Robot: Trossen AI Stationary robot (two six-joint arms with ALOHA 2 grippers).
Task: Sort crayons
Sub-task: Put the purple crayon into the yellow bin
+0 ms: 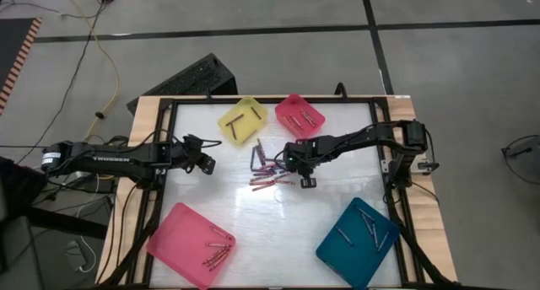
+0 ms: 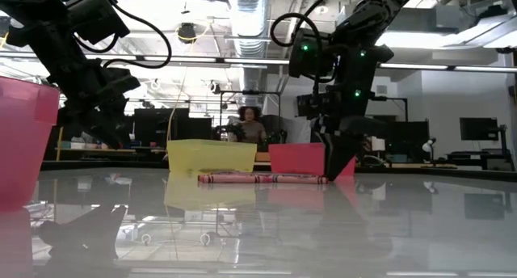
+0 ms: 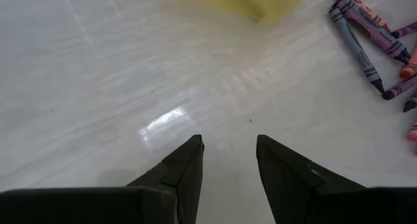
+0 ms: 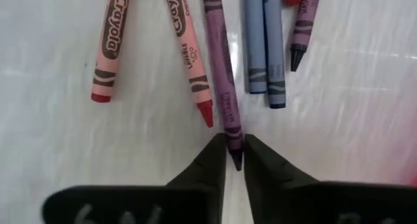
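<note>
Since the thin purple paper-wrapped crayon (image 4: 221,74) runs lengthwise straight out from the right claw (image 4: 234,152), its tip sits pinched between nearly-closed fingers; the left claw (image 3: 228,159) waits half-open.

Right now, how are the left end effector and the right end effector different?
The right end effector is down at the crayon pile mid-table, its fingers closed on the tip of a purple crayon; the left end effector is open and holds nothing. The right one sits right among the crayons, while the left one hangs over bare table, with the crayons off to one side. Both are dark, two-fingered and pointed at the tabletop.
</note>
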